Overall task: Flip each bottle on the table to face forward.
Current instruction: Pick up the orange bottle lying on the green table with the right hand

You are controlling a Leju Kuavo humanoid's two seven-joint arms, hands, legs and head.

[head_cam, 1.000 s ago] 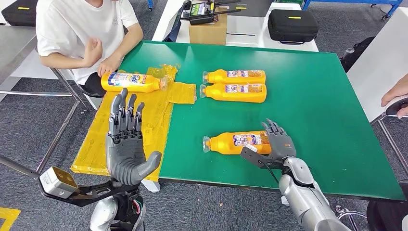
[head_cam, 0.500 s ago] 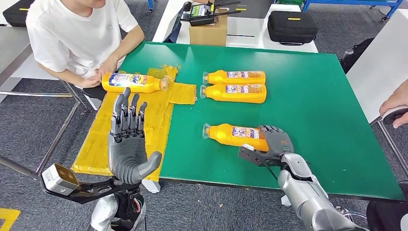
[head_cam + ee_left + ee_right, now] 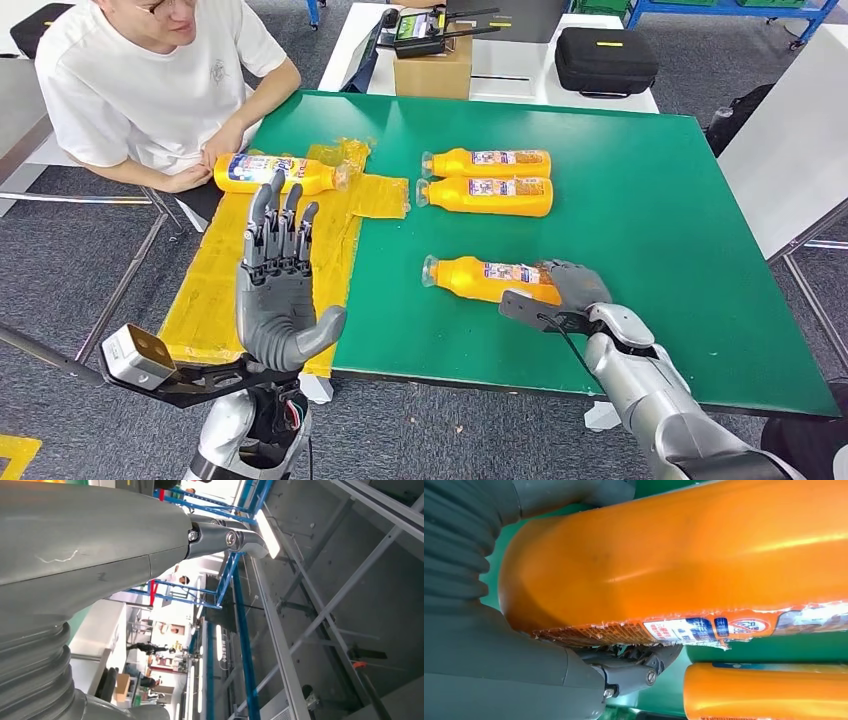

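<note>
Right hand grips orange plastic bottle at its base, nearest green desk edge; smooth, slippery, likely rolls.

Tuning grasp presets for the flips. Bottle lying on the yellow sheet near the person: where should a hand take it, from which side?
Take the bottle on the yellow sheet around its wide mid-body, probably from above. It lies flat on its side, cap end toward the paired bottles, and the neck looks too narrow to turn it by. The raised left hand is nearer.
</note>
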